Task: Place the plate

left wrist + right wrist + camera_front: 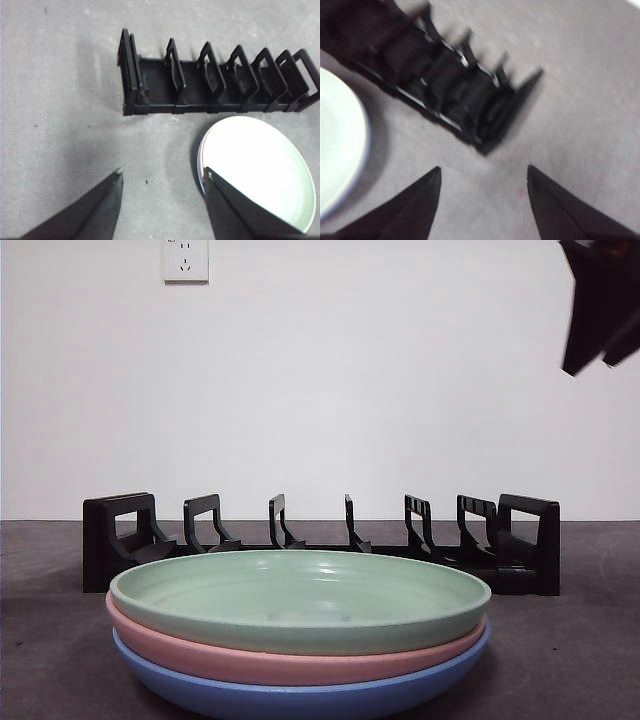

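The left hand [162, 175] hangs above the tabletop [60, 100] with its two black jaws spread wide and nothing between them. Bare grey surface lies under the gap, and one jaw sits over the near rim of the plate stack. The right hand [484, 170] is likewise spread and holds nothing; it hovers over the tabletop just off one end of the black rack [445, 90]. Its picture is blurred, so how close it comes to that end of the rack is hard to judge. In the front view a single dark arm tip [600, 305] shows at the upper corner, high above the rack's end; it is probably the right hand, though that view alone does not settle it.

Taking the rack [320, 540] as the landmark: it stands on the tabletop as a long black frame with a row of upright dividers, and every slot between them holds nothing. Just in front of the rack, apart from it, lies the stack of three plates. The green plate [300, 600] is on top, lying flat and face up. Beneath it rests the pink plate [280, 665], and the blue plate [300, 700] is at the bottom, touching the tabletop. In the left wrist view the green plate [260, 170] appears pale, near the rack's middle and far dividers [240, 75]. Behind the rack rises a white wall with a power socket [185, 260] high up on it.
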You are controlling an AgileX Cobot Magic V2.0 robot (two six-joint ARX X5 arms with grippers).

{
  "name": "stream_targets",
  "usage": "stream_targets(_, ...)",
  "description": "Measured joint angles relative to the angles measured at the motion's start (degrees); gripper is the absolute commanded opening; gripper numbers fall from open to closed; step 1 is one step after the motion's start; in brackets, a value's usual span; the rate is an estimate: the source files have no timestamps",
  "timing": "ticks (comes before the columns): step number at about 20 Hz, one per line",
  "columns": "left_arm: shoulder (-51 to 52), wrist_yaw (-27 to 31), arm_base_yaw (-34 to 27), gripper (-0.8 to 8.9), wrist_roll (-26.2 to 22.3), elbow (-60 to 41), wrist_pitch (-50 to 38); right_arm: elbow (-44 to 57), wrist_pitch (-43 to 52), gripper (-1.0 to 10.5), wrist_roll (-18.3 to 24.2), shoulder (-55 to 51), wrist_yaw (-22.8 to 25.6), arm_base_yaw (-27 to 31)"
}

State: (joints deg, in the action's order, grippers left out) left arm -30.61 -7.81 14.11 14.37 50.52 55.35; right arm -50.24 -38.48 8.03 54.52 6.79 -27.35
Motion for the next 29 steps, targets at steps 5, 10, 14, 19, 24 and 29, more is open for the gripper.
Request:
stream_targets(5, 0.00, 0.02, 0.00, 0.08, 0.04, 0.00, -1.01, 0.04, 2.54, 0.2, -0.04, -0.09, -0.98, 0.07)
stream_targets(10, 0.20, 0.02, 0.00, 0.08, 0.02, 0.00, -0.68, 0.04, 2.58, 0.2, -0.04, -0.17, -0.81, 0.07)
stream_targets(14, 0.96, 0.46, 0.00, 0.07, -2.27, -0.04, -0.96, 0.04, 2.60, 0.2, -0.04, -0.17, -0.81, 0.07)
stream_targets(19, 11.28, 3.43, -7.85, 0.07, -9.33, -15.54, -24.46, 0.04, 2.84, 0.2, -0.04, -0.17, -0.81, 0.07)
stream_targets(24, 22.93, 3.43, -14.29, 0.08, -10.56, -40.35, -43.32, 0.04, 2.95, 0.2, -0.04, -0.17, -0.81, 0.07)
stream_targets(29, 28.48, 3.45, -14.99, 0.08, -10.60, -48.68, -47.71, 0.04, 3.15, 0.2, -0.04, -0.17, -0.81, 0.07)
